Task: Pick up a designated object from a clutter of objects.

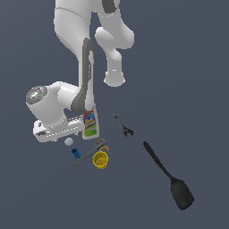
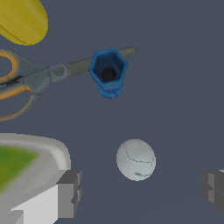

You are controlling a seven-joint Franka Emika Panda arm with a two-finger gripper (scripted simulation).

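So the pincer [image 2: 140, 190] was spread wide with nothing in it, hanging right over the little pale ball [image 2: 136, 159]. Ball sat on the worktop [image 1: 188, 89] between the fingers [image 2: 70, 192], near the blue piece [image 2: 108, 72] and bottle [image 1: 90, 123].

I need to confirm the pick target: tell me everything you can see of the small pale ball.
The pale ball is a small round grey-white sphere with a rough surface crossed by fine crack-like lines. It rests on the dark floor, touching nothing visible. It lies between the open gripper fingers, near the blue piece and beside the white bottle.
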